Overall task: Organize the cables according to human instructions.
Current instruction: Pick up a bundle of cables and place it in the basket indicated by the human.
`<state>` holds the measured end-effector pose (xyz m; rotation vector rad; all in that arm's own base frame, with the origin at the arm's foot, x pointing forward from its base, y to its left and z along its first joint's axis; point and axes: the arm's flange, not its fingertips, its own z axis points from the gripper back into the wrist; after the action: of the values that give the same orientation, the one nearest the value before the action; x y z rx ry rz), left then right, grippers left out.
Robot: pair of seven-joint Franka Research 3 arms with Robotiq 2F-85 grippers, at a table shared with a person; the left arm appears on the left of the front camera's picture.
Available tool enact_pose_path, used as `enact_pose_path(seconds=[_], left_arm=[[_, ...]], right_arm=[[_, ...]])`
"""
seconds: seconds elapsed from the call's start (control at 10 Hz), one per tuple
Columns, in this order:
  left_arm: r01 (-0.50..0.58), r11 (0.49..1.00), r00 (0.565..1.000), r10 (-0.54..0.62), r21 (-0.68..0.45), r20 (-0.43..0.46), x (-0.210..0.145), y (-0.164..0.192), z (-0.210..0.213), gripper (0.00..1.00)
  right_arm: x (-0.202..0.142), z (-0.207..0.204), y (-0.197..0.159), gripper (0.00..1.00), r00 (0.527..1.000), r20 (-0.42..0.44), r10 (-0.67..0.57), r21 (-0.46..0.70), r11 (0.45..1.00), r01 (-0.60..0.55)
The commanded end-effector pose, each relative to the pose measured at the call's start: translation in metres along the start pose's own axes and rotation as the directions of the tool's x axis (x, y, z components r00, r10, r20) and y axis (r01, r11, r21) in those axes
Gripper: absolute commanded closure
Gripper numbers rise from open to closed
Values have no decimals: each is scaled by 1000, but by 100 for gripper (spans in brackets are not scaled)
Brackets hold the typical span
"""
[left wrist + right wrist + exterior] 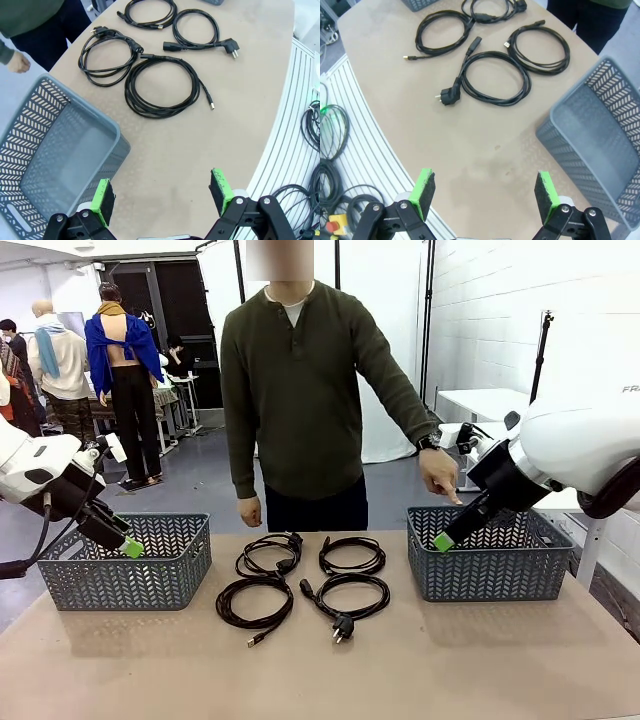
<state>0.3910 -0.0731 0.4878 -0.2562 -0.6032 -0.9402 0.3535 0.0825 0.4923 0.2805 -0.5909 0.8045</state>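
Several black coiled cables lie mid-table between two baskets: a back-left coil (268, 553), a back-right coil (352, 555), a front-left coil (255, 602) with a USB end, and a front-right coil (345, 595) with a power plug. My left gripper (130, 547) hangs open over the left basket's near right corner. In the left wrist view its fingers (102, 200) frame bare table, with the USB coil (162, 87) ahead. My right gripper (443, 540) hangs open at the right basket's left edge. In the right wrist view the plug coil (495, 77) lies ahead of it.
A grey lattice basket (120, 585) stands at the left and another (490, 580) at the right. The person stands at the far side, one hand (440, 475) pointing down at the right basket, the other (250, 510) hanging by the table edge.
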Motion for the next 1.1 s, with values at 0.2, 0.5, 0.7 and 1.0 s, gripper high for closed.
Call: enact_pose_path(seconds=[0.2,0.5,0.7,1.0], left_arm=[[3,1000,1000,-3,-16,14,-1,2,1,0],[3,1000,1000,-3,-16,14,-1,2,1,0],[3,1000,1000,-3,-16,14,-1,2,1,0],[3,1000,1000,-3,-16,14,-1,2,1,0]], right_arm=[[38,-32,8,0,992,-97,-75,-17,997,74],[69,-73,14,0,986,-149,-78,-52,996,71],[93,-105,16,0,980,-185,-66,-61,997,56],[111,-135,13,0,966,-253,-50,-76,997,32]])
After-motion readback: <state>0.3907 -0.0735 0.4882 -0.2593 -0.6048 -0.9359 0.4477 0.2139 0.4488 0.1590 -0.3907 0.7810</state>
